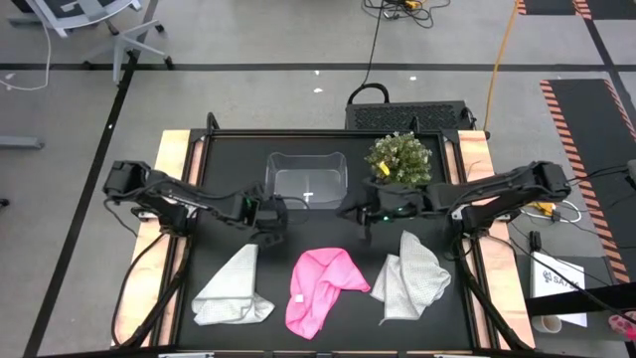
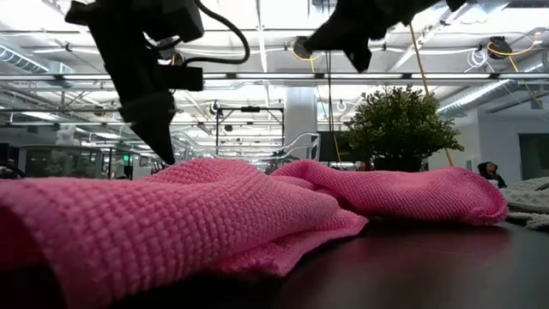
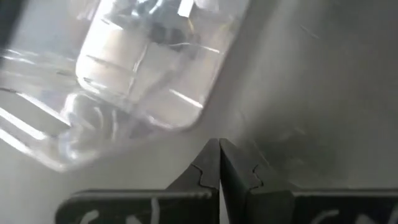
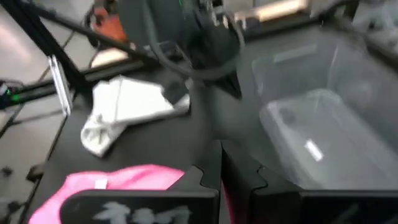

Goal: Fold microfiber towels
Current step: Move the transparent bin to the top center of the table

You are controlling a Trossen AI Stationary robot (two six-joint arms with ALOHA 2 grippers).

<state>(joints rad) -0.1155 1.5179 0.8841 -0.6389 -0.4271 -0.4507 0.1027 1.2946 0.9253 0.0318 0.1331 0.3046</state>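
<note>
While all three towels lie crumpled and unfolded on the black table (image 1: pixel 229 159), both arms hover above its middle, just in front of the clear plastic bin (image 1: pixel 308 175), which serves as the landmark. In front of the bin and nearest its centreline lies the pink towel (image 1: pixel 320 286), bunched with one corner rolled over; off to the bin's left front is a pale grey towel (image 1: pixel 231 293), and to its right front another pale towel (image 1: pixel 409 278), both rumpled. A small potted plant (image 1: pixel 399 157) stands just beside the bin on its right. The left gripper (image 3: pixel 219 163) hangs near the bin's left front corner with its fingers pressed together, holding nothing; the right gripper (image 4: pixel 221 165) hangs near the bin's right front corner, likewise closed and empty. To start well, I judge each gripper should spread first, then descend on opposite corners of one towel, pulling it flat before any fold.
</note>
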